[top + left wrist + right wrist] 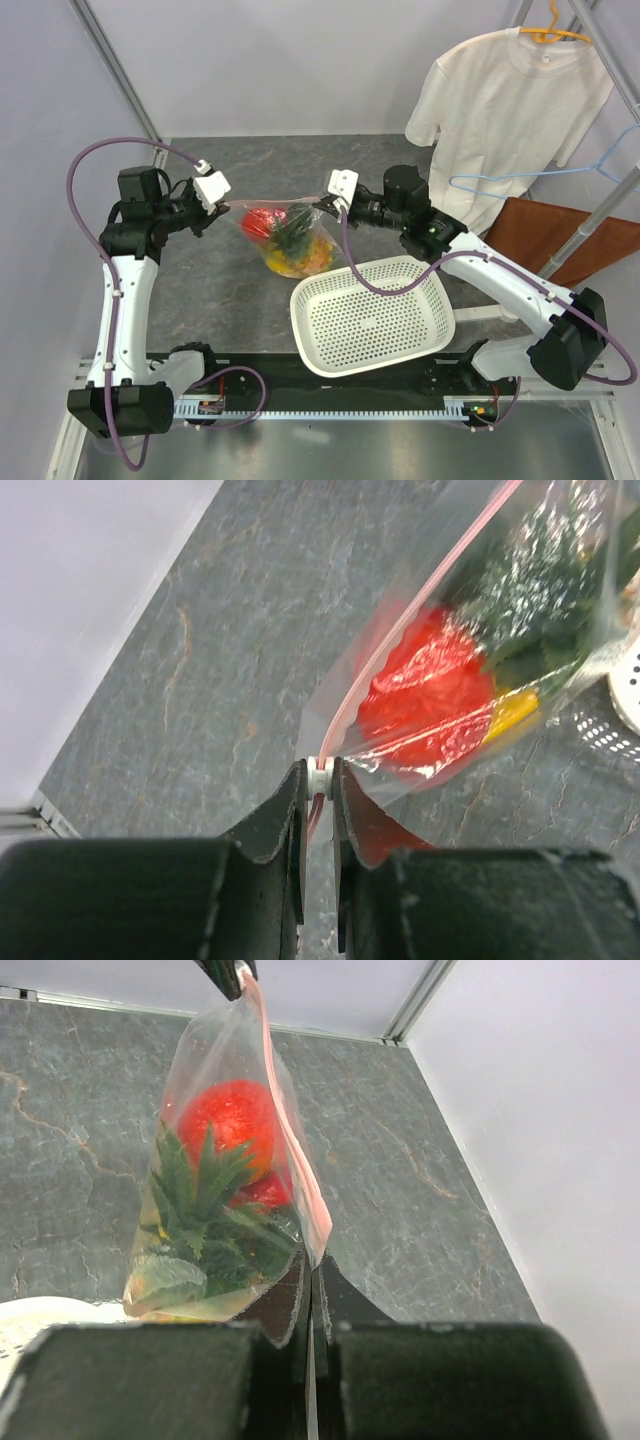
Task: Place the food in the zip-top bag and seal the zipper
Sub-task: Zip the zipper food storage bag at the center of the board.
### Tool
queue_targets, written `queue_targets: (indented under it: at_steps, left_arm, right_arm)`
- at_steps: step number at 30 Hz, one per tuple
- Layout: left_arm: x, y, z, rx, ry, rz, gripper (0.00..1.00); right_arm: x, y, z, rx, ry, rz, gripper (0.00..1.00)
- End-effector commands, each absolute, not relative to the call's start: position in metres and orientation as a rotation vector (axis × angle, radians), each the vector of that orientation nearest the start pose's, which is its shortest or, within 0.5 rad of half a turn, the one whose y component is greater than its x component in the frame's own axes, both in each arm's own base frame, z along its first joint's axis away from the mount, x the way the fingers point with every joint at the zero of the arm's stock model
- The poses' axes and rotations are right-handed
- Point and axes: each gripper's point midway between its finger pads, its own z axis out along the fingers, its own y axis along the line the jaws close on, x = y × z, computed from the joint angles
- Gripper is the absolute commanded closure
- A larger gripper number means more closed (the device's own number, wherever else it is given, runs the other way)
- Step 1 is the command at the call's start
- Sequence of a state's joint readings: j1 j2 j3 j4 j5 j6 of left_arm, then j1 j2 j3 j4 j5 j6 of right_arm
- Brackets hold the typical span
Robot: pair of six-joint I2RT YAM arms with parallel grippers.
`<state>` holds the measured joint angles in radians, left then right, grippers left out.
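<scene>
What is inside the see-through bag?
Inside the bag I can see a red fruit, spiky green pineapple leaves and something yellow. The leaves and crinkly plastic hide whatever else lies underneath.

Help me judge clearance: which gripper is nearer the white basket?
Right. The right gripper holds the zip-top bag by a corner just beyond the white perforated basket's far rim; the left gripper holds the opposite corner, farther left.

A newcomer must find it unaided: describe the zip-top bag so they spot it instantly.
Start at the grey stone-patterned table. Just beyond the white perforated basket, the zip-top bag is held between the left gripper and right gripper. Unlike the basket, it is clear plastic, holding colourful fruit, with a pinkish-red zipper strip.
</scene>
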<state>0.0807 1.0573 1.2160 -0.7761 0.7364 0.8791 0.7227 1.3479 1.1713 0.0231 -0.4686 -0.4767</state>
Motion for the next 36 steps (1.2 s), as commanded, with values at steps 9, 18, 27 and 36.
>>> queue_targets:
  at_steps: [9,18,27,36]
  left_arm:
    - [0.306,-0.018,0.273,1.093,1.771,0.056,0.92]
    - [0.314,0.001,0.267,1.063,1.812,0.123,0.93]
    - [0.294,-0.043,0.31,1.093,1.623,-0.129,0.57]
    - [0.268,-0.107,0.338,1.221,1.387,-0.408,0.34]
  right_arm:
    - [0.301,0.325,0.351,-1.194,1.128,0.509,1.0]
    - [0.298,0.323,0.352,-1.201,1.13,0.51,1.0]
    - [0.293,0.33,0.352,-1.212,1.125,0.569,1.0]
    - [0.288,0.337,0.35,-1.23,1.118,0.621,1.0]
